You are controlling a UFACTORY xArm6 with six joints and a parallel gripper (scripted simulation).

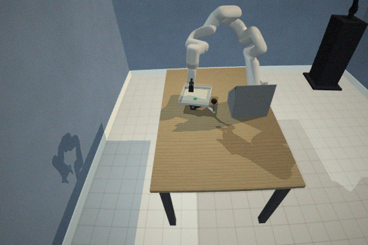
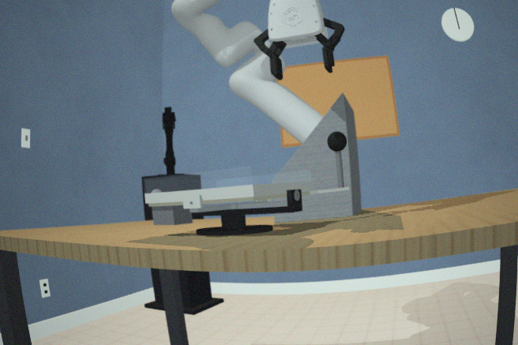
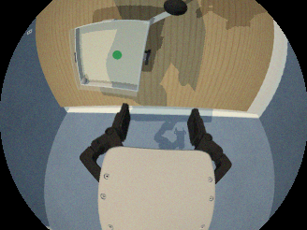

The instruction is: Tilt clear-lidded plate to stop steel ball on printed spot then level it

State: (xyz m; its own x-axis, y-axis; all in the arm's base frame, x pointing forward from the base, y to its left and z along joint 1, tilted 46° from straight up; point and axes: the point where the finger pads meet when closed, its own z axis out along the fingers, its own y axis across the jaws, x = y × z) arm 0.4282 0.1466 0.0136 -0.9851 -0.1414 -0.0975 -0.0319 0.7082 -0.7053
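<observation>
The clear-lidded plate [image 1: 195, 96] is a white square tray on a black pedestal [image 2: 234, 223] at the back left of the wooden table. It looks about level in the side view [image 2: 226, 195]. The green printed spot [image 1: 194, 98] lies near its middle and also shows in the wrist view [image 3: 116, 55]. I cannot make out the steel ball. A lever with a black knob [image 1: 213, 101] sticks out from the plate's right side. My gripper [image 2: 300, 64] [image 1: 191, 85] is open and empty. It hangs well above the plate, by its far edge.
A grey wedge block [image 1: 251, 100] stands just right of the plate, close to the knob [image 2: 336, 140]. The table's back edge runs close behind the plate [image 3: 163, 110]. A black pillar with a small black robot arm on top stands on the floor at the far right.
</observation>
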